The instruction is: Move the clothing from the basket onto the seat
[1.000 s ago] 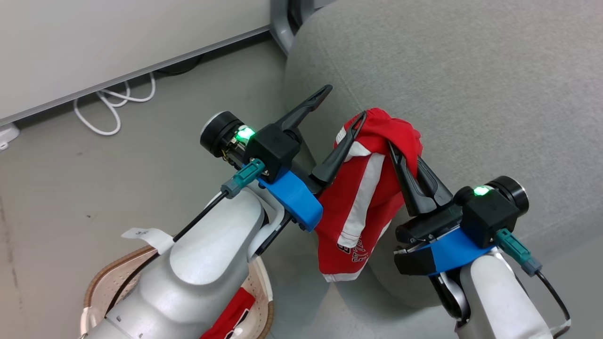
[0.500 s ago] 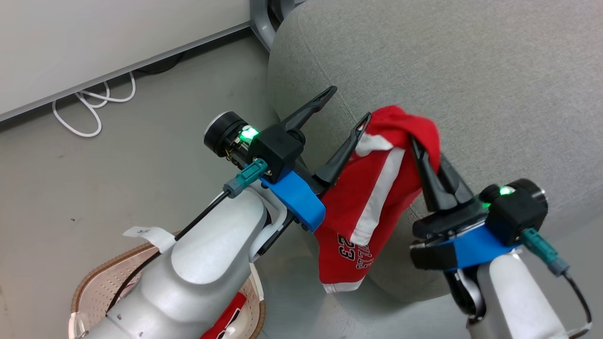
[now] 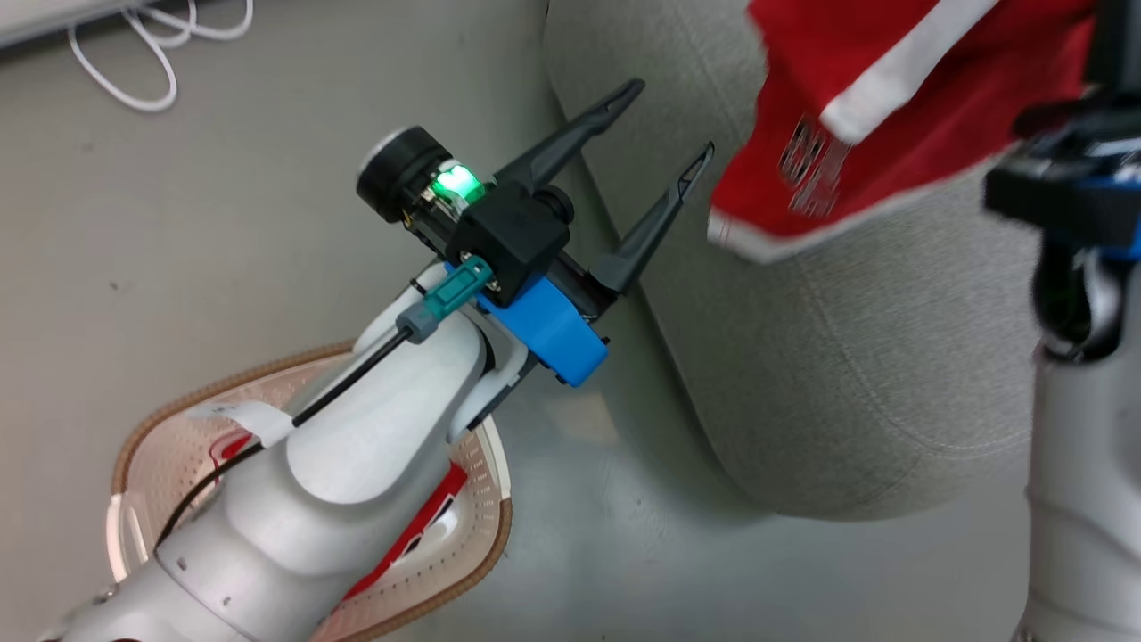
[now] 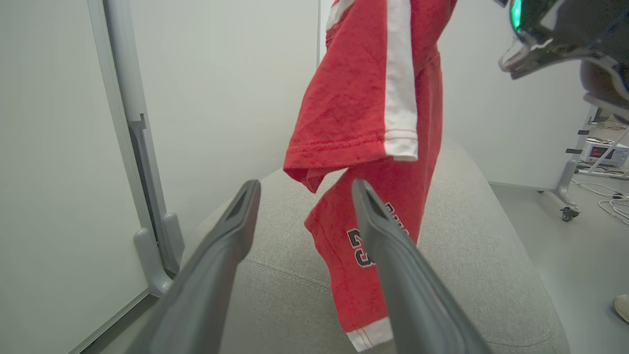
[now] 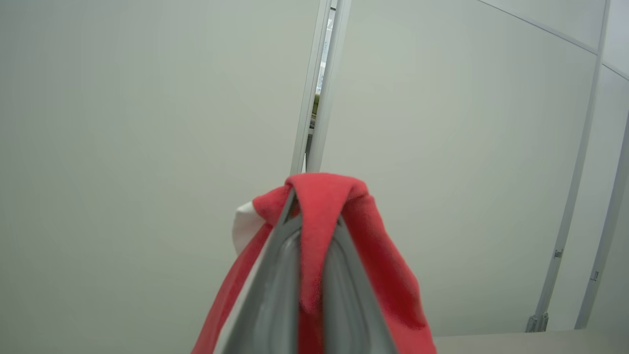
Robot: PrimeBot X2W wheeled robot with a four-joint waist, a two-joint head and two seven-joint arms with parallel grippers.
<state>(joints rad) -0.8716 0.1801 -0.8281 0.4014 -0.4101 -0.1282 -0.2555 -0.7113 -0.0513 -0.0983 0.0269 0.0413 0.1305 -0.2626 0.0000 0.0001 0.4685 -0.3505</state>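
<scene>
Red shorts [image 3: 856, 98] with a white stripe and numerals hang, blurred, above the light grey seat [image 3: 847, 339]. My right gripper [image 5: 314, 216] is shut on their bunched top, which drapes over its fingertips. In the head view its dark wrist [image 3: 1070, 178] sits at the right edge. My left gripper [image 3: 673, 116] stands open and holds nothing, left of the shorts and apart from them, by the seat's edge. In the left wrist view the shorts [image 4: 373, 113] dangle just beyond my open left gripper [image 4: 304, 187]. Under my left forearm the basket [image 3: 481, 571] holds another red garment [image 3: 428, 526].
A white cable [image 3: 134, 53] lies coiled on the grey floor at the upper left. A pale partition panel [image 4: 59, 147] with a grey foot [image 4: 152, 255] stands beside the seat [image 4: 467, 236]. A wheeled stand [image 4: 567, 211] and a small instrument [image 4: 602, 152] are far right.
The right gripper has carried the shorts up and to the right, over the seat. They have come away from the left gripper's finger. The head camera has also shifted.
</scene>
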